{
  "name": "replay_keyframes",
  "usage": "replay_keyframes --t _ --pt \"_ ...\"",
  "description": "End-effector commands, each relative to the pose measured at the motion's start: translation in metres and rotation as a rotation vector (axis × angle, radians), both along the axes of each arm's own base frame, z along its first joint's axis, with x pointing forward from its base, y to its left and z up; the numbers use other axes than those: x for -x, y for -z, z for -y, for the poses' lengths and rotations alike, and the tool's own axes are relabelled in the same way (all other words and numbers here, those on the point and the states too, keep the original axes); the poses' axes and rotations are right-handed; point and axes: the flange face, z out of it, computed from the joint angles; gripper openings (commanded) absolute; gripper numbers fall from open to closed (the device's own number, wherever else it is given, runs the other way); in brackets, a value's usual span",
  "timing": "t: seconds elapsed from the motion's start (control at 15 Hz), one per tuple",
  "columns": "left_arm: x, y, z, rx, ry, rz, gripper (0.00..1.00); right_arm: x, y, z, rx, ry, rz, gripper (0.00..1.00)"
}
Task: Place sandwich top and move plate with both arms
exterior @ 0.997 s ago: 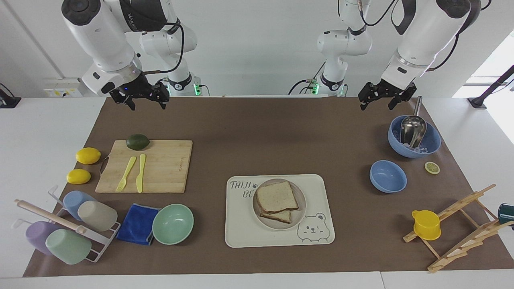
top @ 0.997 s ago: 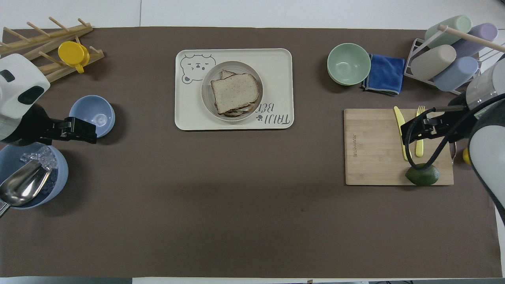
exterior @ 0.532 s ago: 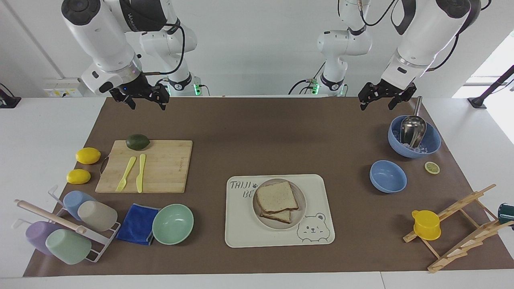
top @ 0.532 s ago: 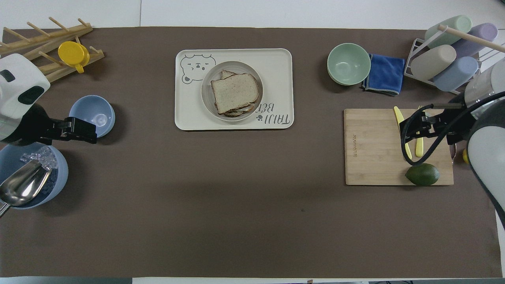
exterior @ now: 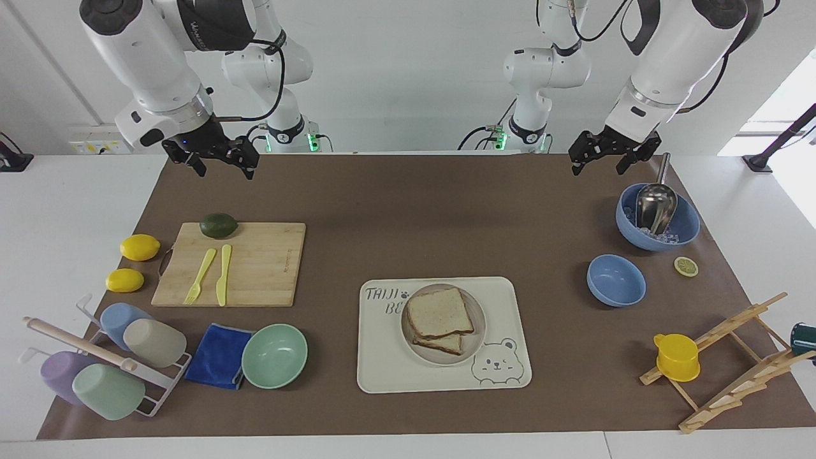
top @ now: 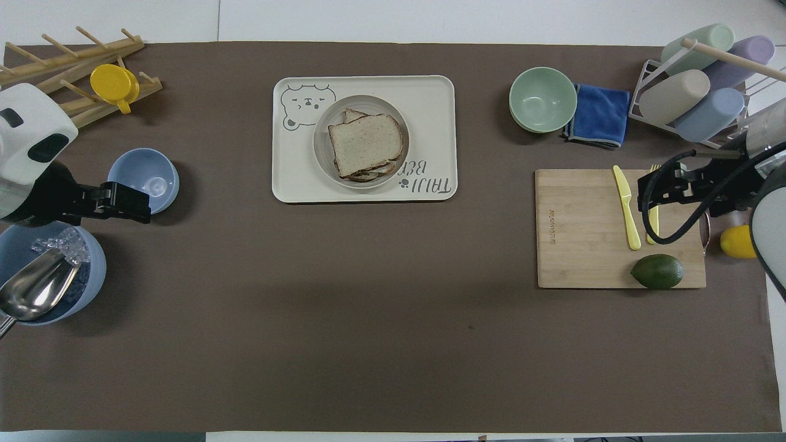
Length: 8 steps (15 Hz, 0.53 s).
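Bread slice: the sandwich top (exterior: 440, 312) sits on the stack, a bit skewed, so I can see a corner of the lower slice poking out from under it.
Plate: the plate (exterior: 478, 331) is on the bear tray (exterior: 510, 299), mid counter, toward the end farther from the robots.
Left end effector: the left end effector (exterior: 596, 162) hangs in the air with its fingers apart and nothing in them, over the brown mat (exterior: 414, 210) near the blue bowl with the scoop (exterior: 656, 220). From overhead I see it (top: 132, 203) just beside the small blue bowl (top: 143, 180).
Right end effector: the right end effector (exterior: 220, 166) is up in the air too, fingers apart, empty, over the cutting board. In my overhead view it covers part of the cutting board (top: 583, 227) by the yellow fork (top: 652, 224).
Board stuff: the avocado (exterior: 218, 225) and yellow knife (exterior: 223, 274) lie on the board.
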Motion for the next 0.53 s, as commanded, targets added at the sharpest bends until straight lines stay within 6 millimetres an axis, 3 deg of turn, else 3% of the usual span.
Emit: replay_keyframes --t 0.0,0.47 --pt "0.0008 -0.0048 -0.0003 -0.007 -0.006 0.017 1.0 -0.0023 -0.0029 0.0079 0.002 0.021 0.011 1.0" --pt "0.0008 -0.0048 -0.0003 -0.007 -0.006 0.017 1.0 -0.0028 -0.0026 0.009 0.003 0.018 0.014 1.0"
